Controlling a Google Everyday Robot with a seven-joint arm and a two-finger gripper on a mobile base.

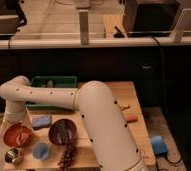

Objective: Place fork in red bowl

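The red bowl [14, 136], orange-red with a lighter rim, stands at the front left of the wooden table [114, 100]. My white arm reaches left across the table, bends at the far left and comes down onto this bowl. The gripper [19, 128] is at the arm's lower end, right over the bowl's far side. A thin pale streak inside the bowl [22, 135] looks like the fork; I cannot tell whether the gripper is holding it.
A dark maroon bowl [62, 131] stands right of the red bowl, with a blue sponge [41, 121] between and behind them. A small steel bowl [12, 155], a blue cup [41, 150] and grapes [67, 155] line the front edge. A green bin [55, 83] sits behind.
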